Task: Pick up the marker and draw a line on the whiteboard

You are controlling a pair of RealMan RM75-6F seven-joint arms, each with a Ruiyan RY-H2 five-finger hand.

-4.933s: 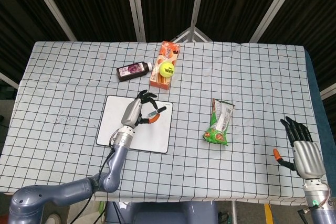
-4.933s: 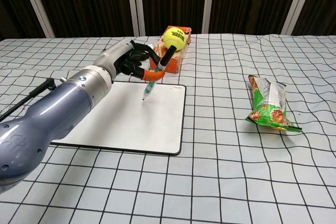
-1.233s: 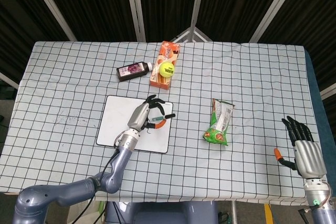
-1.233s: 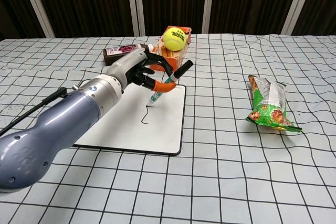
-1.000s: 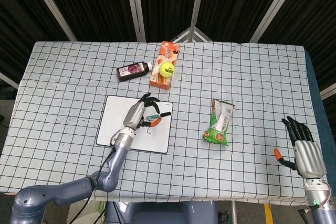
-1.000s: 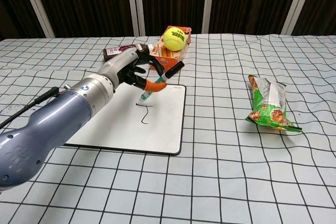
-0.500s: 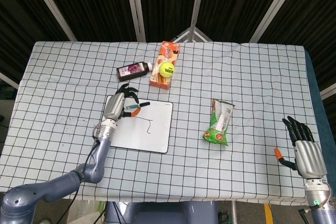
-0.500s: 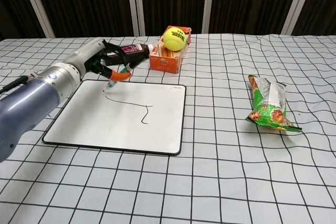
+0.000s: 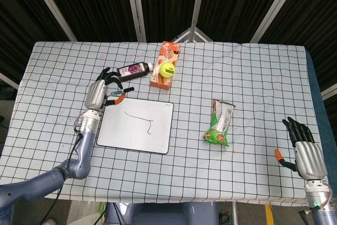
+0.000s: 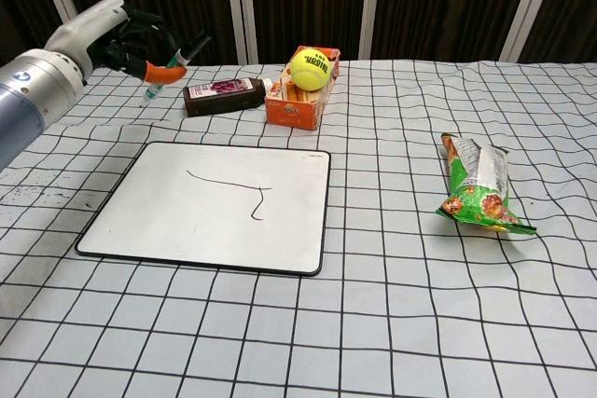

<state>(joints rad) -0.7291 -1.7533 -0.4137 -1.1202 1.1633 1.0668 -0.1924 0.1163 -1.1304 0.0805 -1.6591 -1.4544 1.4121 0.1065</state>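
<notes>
- My left hand [image 10: 131, 47] grips the marker [image 10: 170, 64], lifted clear of the table, tip pointing down and away from the board.
- Just below and to the right of that hand: the whiteboard [image 10: 149, 221], flat on the checked cloth, with a dark line [image 10: 229, 185] on it that runs sideways, then hooks down.
- Step judgement: line looks drawn and the marker is off the board, so the task reads as essentially complete. Next move is likely to set the marker down beside the board without smearing the ink.
- A bit further right of my left hand: dark bottle [image 10: 222, 95] lying on its side, then the orange carton [image 10: 297, 106] with the tennis ball [image 10: 312, 69] on top.
- Further right: green snack bag [image 10: 480, 188], well apart from the board.
- Far side: my right hand [image 9: 306, 151] near the table's right edge, fingers spread, holding nothing.
</notes>
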